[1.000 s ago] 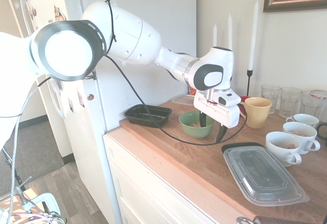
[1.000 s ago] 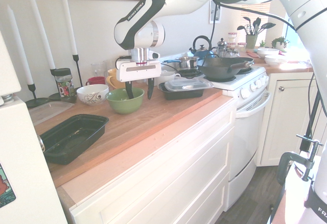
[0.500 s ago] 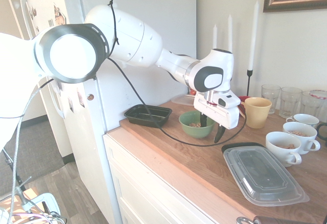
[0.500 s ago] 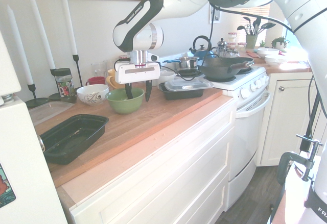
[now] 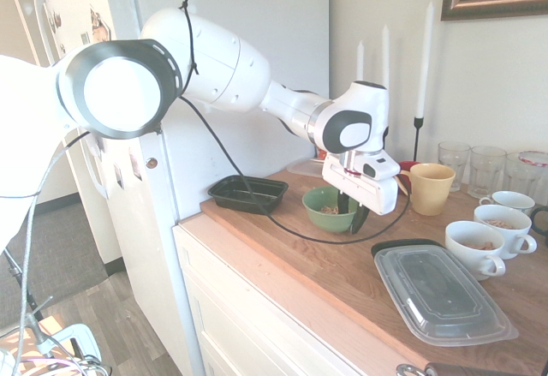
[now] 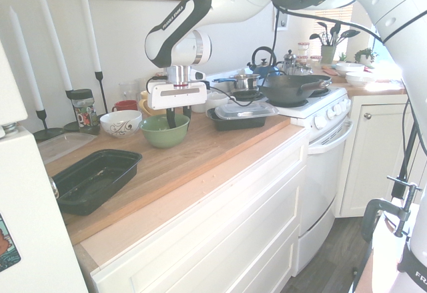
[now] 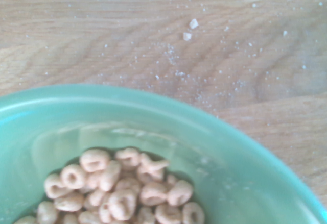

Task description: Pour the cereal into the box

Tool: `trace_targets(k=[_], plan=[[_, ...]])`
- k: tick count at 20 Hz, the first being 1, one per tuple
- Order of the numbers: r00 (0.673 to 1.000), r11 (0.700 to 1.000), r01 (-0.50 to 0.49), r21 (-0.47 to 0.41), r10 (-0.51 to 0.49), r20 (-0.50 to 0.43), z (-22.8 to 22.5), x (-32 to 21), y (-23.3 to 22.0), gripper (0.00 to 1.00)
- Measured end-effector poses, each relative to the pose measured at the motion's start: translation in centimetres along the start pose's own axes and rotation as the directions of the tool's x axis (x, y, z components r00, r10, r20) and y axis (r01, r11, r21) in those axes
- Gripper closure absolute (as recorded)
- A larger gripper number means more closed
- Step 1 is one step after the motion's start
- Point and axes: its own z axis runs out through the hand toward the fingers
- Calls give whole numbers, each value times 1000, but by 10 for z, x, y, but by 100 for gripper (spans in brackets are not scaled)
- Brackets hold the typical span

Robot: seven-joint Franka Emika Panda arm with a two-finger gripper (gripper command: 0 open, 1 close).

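Gripper (image 5: pixel 352 211): points straight down at the near rim of the green bowl (image 5: pixel 323 212); jaws closing around the rim, one finger inside, one outside.
Cereal (image 7: pixel 118 189): small tan rings heaped in the bowl's bottom.
Green bowl: upright on the wooden bench (image 5: pixel 342 273), between the box and a yellow cup (image 5: pixel 431 188).
Box (image 5: pixel 248 193): black shallow tray at the bench's end, apart from the bowl.
Crumbs (image 7: pixel 189 30): scattered on the bench just beside the bowl.
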Motion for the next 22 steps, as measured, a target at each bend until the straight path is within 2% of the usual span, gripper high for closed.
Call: trace_targets(k=[13, 22], plan=[[1000, 1000, 1, 3, -1, -1, -7, 0, 0, 100], [999, 999, 36, 21, -35, -33, -43, -18, -12, 100]])
